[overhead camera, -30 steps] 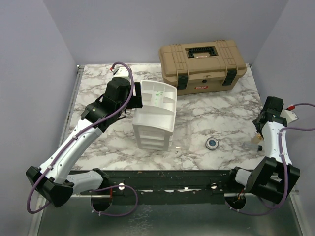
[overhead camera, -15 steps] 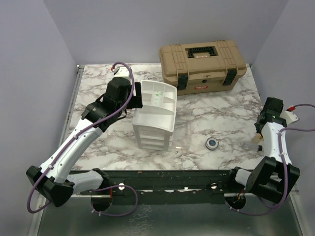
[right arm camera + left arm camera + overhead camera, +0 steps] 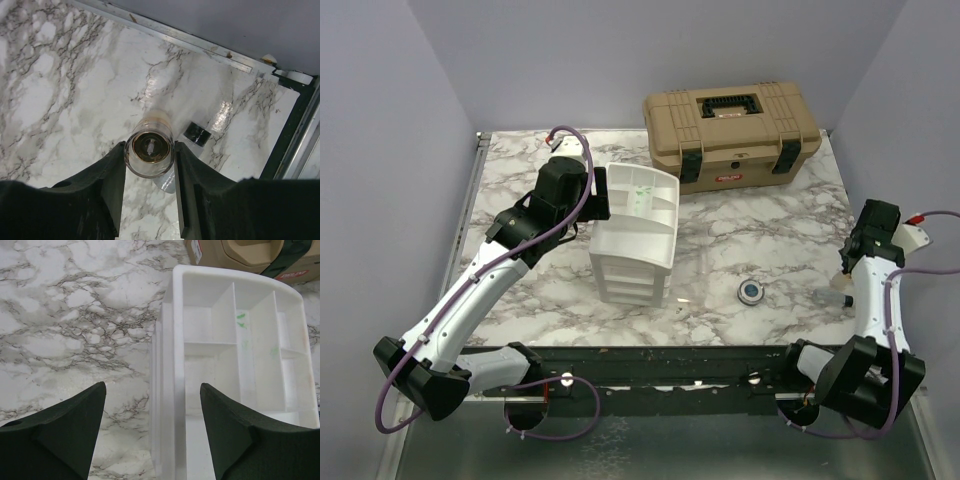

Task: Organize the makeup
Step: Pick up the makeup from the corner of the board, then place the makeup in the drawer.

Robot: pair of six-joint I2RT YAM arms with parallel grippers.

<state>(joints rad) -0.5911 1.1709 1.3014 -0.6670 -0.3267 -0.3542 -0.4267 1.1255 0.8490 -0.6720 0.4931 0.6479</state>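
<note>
My right gripper (image 3: 844,287) is shut on a small clear round bottle (image 3: 149,152) with a tan band, held end-on between both fingers at the table's right edge. A small clear tube with a black cap (image 3: 196,135) lies on the marble just behind it. A round blue-centred compact (image 3: 751,291) lies on the marble left of that gripper. My left gripper (image 3: 602,203) is open and empty, its fingers either side of the left wall of the white drawer unit (image 3: 634,235); the top tray (image 3: 235,365) shows empty compartments. The pencil, discs and palette are not clearly visible.
A tan toolbox (image 3: 730,134) stands shut at the back right, behind the drawer unit. A small pale item (image 3: 681,311) lies near the front edge. A metal rail and wall (image 3: 200,47) run close beyond the right gripper.
My right wrist has shifted slightly toward the near edge with the bottle between its fingers. The left arm and the drawer unit have not moved.
</note>
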